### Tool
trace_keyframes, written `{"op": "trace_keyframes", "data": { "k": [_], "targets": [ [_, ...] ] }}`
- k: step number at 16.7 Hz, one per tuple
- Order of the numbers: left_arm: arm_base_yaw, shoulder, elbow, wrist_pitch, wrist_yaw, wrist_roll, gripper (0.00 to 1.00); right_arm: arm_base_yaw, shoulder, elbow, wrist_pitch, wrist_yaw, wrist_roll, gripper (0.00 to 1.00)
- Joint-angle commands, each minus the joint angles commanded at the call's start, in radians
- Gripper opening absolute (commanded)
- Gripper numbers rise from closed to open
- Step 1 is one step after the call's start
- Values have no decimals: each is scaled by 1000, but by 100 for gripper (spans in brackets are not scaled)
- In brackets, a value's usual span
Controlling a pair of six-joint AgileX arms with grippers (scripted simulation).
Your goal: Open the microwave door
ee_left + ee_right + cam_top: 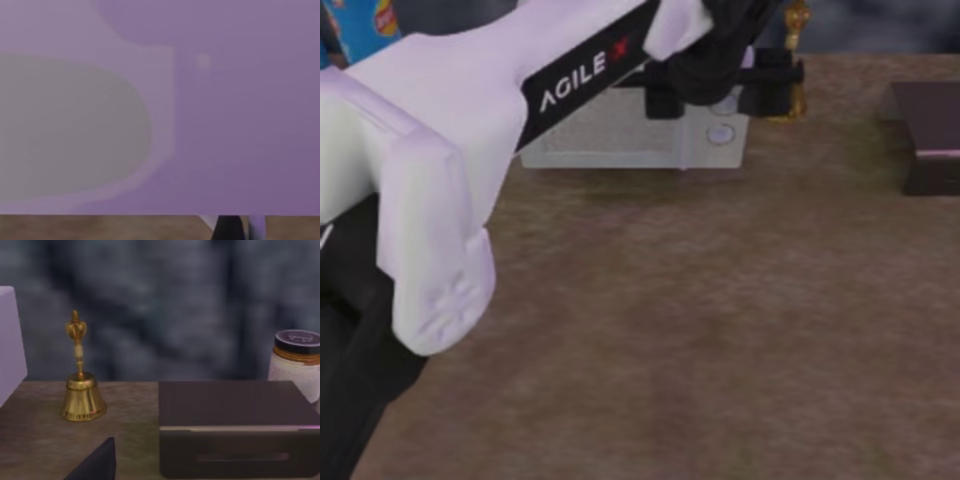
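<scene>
One AgileX arm, the left, stretches from the near left corner across the brown table (pixel 720 330) to the microwave (pixel 620 140) at the far edge, left of centre. Its gripper (pixel 760 75) sits at the oven's front right corner by a round knob (pixel 720 133); whether its fingers are parted cannot be told. The microwave door (pixel 605 140) lies flush with the front. Farther right stand a golden bell (pixel 81 385), a dark brown box (pixel 235 427) and a jar (pixel 296 362).
</scene>
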Motion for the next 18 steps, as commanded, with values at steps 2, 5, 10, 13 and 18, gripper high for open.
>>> {"op": "trace_keyframes", "data": {
  "k": [2, 5, 10, 13, 18],
  "targets": [
    [0, 0, 0, 0, 0, 0, 0, 0, 0, 0, 0, 0, 0, 100],
    [0, 0, 0, 0, 0, 0, 0, 0, 0, 0, 0, 0, 0, 100],
    [-35, -45, -61, 25, 6, -10, 0, 0, 0, 0, 0, 0, 0, 100],
    [-33, -100, -178, 66, -9, -23, 0, 0, 0, 0, 0, 0, 0, 100],
    [-34, -134, -238, 93, -16, -33, 0, 0, 0, 0, 0, 0, 0, 100]
  ]
}}
